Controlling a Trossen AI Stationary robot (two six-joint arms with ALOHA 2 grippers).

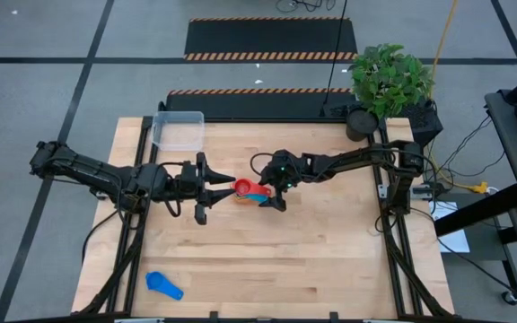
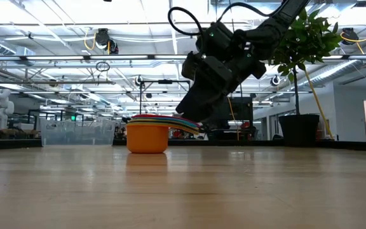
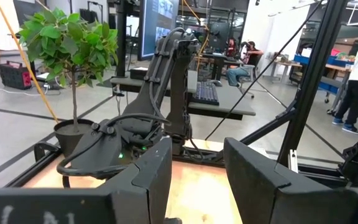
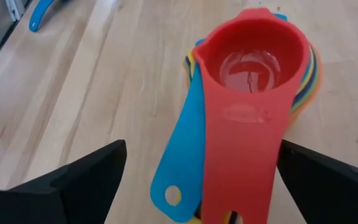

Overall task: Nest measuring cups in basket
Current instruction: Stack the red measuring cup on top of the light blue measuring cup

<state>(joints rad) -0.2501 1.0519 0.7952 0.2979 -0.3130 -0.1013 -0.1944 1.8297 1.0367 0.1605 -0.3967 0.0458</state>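
Although most measuring cups [image 4: 253,81] were already nested mid-surface — red topmost — the basket [image 1: 179,129] at the far edge held none, and one blue cup [image 1: 163,285] lay apart; right gripper [image 1: 267,192] gaped around the stack, left gripper [image 1: 215,184] half-open, holding nothing

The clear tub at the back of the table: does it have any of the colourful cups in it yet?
No: seen from above, the clear tub holds nothing, while the stack of cups sits mid-table and one blue cup lies alone near the front edge.
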